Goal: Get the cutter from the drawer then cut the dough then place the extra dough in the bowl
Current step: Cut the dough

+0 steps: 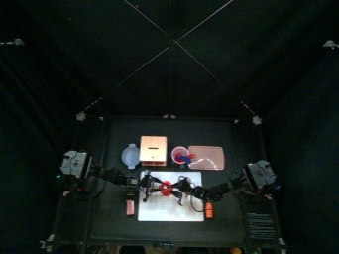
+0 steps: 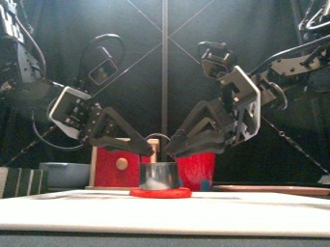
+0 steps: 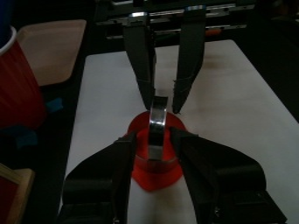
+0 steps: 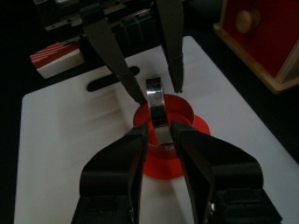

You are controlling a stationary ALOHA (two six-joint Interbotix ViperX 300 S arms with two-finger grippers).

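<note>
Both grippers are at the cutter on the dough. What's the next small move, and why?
Probably press the cutter straight down a little. It stands on the red dough on the white board, pinched from opposite sides by the left gripper and the right gripper, and the dough rim around it looks whole, so the cut seems unfinished.

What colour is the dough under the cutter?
Red; the dough shows best in the front view, beneath the cutter.
</note>
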